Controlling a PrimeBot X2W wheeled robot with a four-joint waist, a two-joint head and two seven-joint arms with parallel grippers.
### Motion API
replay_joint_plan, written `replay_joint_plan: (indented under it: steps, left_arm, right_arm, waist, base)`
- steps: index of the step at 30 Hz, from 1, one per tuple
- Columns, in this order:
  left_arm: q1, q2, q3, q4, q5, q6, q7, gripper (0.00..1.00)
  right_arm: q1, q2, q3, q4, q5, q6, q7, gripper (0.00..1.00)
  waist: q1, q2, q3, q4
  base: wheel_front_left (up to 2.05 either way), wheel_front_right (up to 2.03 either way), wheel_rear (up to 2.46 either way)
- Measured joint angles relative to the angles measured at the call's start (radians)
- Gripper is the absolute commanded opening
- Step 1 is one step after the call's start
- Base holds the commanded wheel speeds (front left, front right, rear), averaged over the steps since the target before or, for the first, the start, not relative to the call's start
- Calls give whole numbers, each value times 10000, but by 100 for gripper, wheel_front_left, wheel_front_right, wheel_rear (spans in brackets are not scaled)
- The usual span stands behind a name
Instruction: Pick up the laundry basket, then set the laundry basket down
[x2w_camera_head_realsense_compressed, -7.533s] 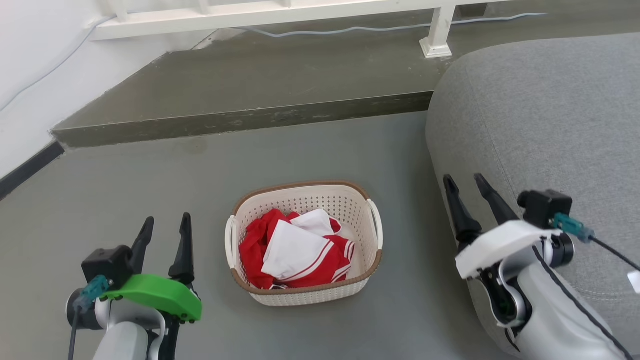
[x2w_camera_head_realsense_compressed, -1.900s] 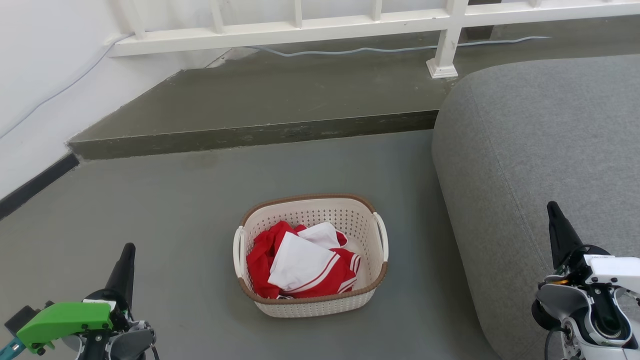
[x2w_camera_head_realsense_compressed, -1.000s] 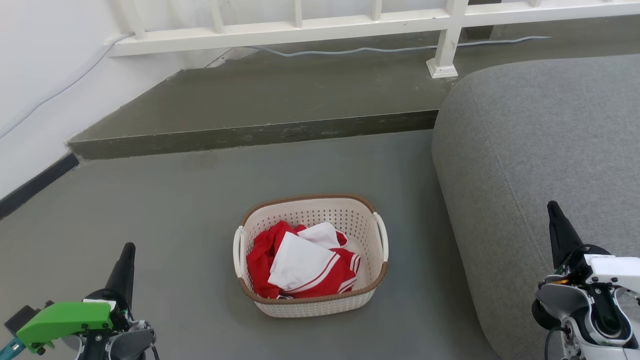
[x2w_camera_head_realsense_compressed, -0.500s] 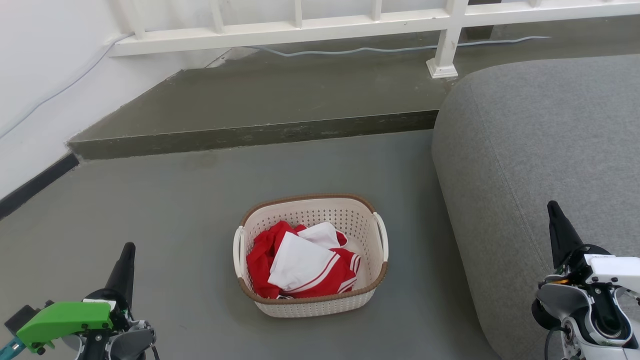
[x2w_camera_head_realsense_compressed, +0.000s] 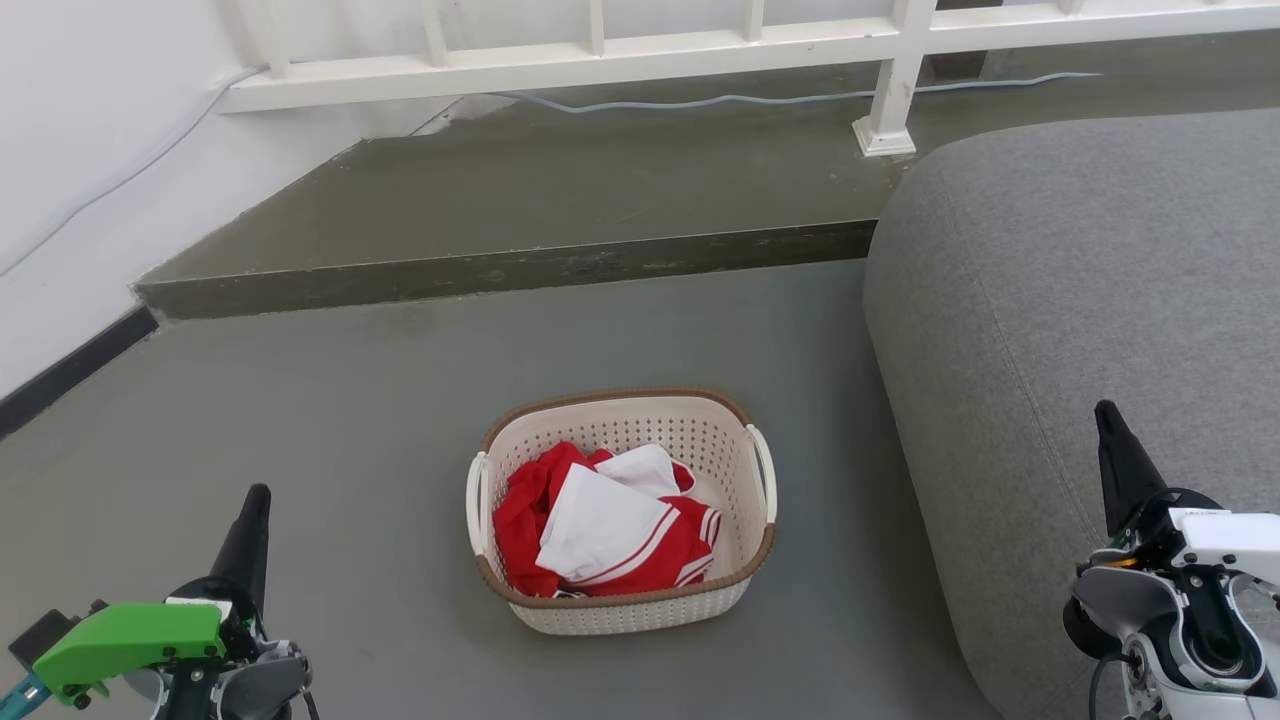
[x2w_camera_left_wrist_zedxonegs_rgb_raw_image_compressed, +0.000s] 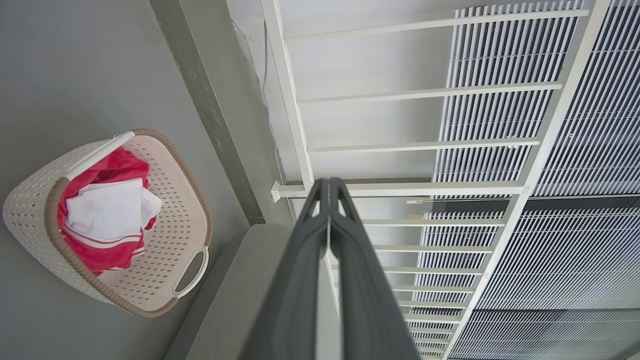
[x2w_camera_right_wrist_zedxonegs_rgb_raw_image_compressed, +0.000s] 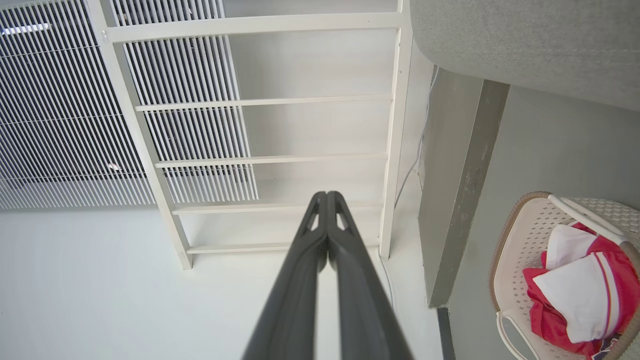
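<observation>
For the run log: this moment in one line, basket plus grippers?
laundry basket: on floor, red-and-white clothes inside | left gripper: jaws shut, empty, left of basket | right gripper: jaws shut, empty, by grey sofa

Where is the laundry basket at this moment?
In the head view the laundry basket stands on the grey floor, low centre, just left of the grey sofa and before the raised step.
</observation>
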Motion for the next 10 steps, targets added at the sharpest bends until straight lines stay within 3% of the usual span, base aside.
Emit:
replay_joint_plan:
  steps: [10]
  left_arm:
    - [0,0,-2,-4,0,0,0,0]
  right_arm:
    - [0,4,-6,-8,0,2,0,0]
  waist:
    - [0,0,0,0]
  base:
    - [0,0,0]
